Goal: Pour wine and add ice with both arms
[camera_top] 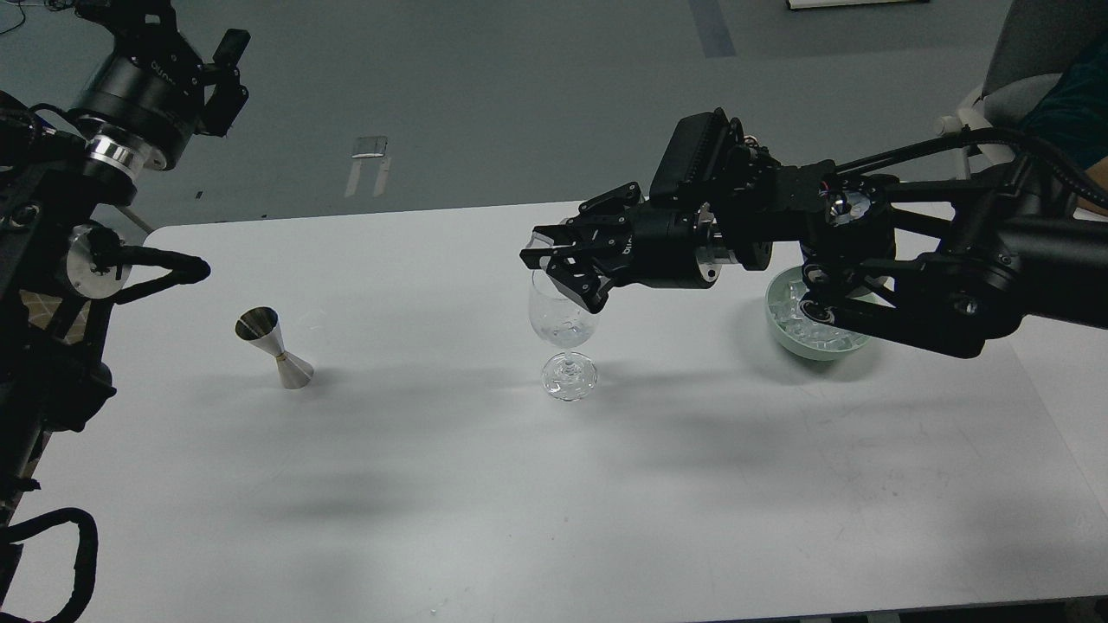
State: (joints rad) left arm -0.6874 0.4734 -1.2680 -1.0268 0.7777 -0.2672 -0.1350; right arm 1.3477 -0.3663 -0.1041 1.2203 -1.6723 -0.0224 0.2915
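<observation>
A clear wine glass (563,322) stands in the middle of the white table (485,484), with some ice (567,330) in the bottom of its bowl. My right gripper (554,264) reaches in from the right and hovers at the glass rim, shut on a small clear ice cube (543,240). A green bowl (782,332) of ice cubes (792,313) sits right of the glass, partly hidden by my right arm. My left gripper (227,71) is raised at the far left, beyond the table edge, dark and hard to read.
A steel jigger (275,348) stands on the left part of the table, well apart from the glass. A grey chair (1021,61) is at the top right beyond the table.
</observation>
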